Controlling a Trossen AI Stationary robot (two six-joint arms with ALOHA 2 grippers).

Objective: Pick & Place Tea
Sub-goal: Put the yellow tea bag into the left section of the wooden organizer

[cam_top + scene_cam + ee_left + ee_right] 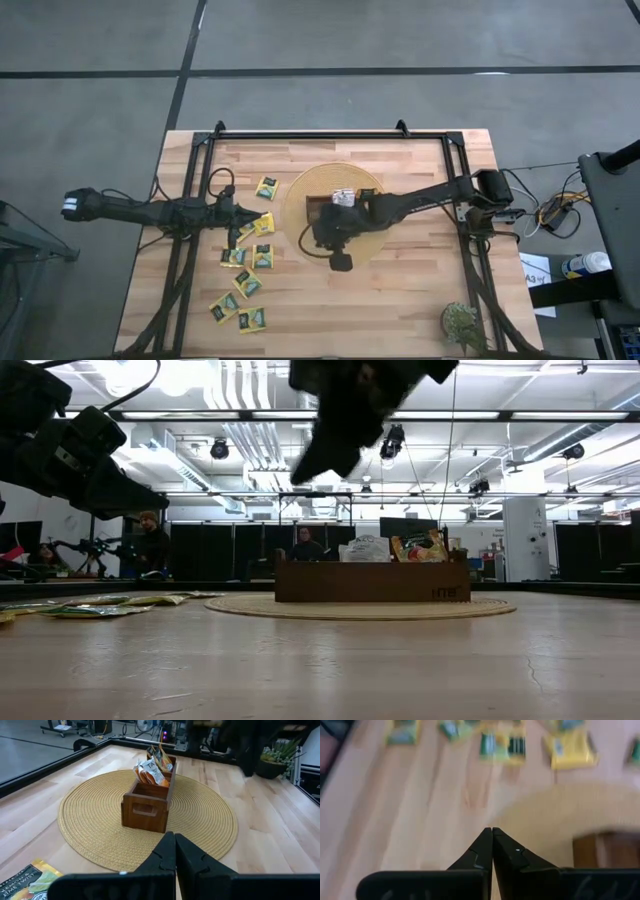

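Hovering above the round woven mat (300, 205), the right gripper (492, 831) has its fingers pressed together with nothing between them; it hangs over the mat's side nearest the loose tea. The left gripper (174, 837), likewise pinched closed and empty, sits just off the mat's left edge, pointing at the wooden tray (146, 806) that stands on the mat. Bare wood lies open on the mat's right and front, out to a small potted plant (461, 322) at the table's (420, 300) front right corner; a black frame (310, 134) rims the table's back and sides. Eight or so yellow-green tea packets (249, 283) lie flat and scattered left of the mat, one behind the left gripper and the rest in front of it, and a few more packets (153, 767) stand in the tray's far end; their exact number is unclear. Beyond the table is a workshop hall, where two people (150, 540) sit in the distance.
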